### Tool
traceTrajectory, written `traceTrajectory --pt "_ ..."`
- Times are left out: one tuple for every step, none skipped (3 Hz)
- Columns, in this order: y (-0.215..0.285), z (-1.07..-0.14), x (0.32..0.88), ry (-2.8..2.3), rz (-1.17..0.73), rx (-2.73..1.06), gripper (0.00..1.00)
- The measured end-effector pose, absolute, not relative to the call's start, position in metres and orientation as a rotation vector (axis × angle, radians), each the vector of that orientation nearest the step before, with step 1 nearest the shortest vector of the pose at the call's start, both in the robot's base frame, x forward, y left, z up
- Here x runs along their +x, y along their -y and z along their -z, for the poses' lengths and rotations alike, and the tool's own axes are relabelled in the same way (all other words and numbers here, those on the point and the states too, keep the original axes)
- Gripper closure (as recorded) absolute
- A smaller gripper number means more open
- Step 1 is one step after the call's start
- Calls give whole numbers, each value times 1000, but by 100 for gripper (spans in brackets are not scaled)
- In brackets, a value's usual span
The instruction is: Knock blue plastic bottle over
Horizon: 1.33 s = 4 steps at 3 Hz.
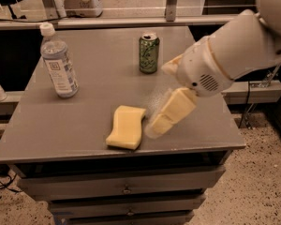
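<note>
blue plastic bottle (59,69) upright, far from fingers (174,110)

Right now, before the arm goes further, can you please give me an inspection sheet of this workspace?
Surface: grey table, flat, no spill seen.
Job's things: blue plastic bottle upright at back left, cap on, untouched.
Clutter: green can upright at back centre; yellow sponge flat near front edge.
Grippers: gripper over the table, right of the sponge, apart from the bottle.
Cables: black cable hanging at right.
Surroundings: drawers below, speckled floor.
</note>
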State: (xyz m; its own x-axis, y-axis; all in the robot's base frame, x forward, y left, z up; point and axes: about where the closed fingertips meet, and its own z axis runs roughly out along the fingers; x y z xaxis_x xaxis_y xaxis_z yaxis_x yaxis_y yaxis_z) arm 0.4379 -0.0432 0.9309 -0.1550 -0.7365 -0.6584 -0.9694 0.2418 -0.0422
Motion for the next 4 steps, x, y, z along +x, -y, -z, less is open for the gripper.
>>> traceTrajectory --pt "31 -936 434 -1936 -576 -1540 0" --pt "32 -936 434 -1938 -570 -1542 0" --pt "26 -938 433 -1907 -620 -1549 0" --pt "-18 -940 433 -1805 -741 -1554 0"
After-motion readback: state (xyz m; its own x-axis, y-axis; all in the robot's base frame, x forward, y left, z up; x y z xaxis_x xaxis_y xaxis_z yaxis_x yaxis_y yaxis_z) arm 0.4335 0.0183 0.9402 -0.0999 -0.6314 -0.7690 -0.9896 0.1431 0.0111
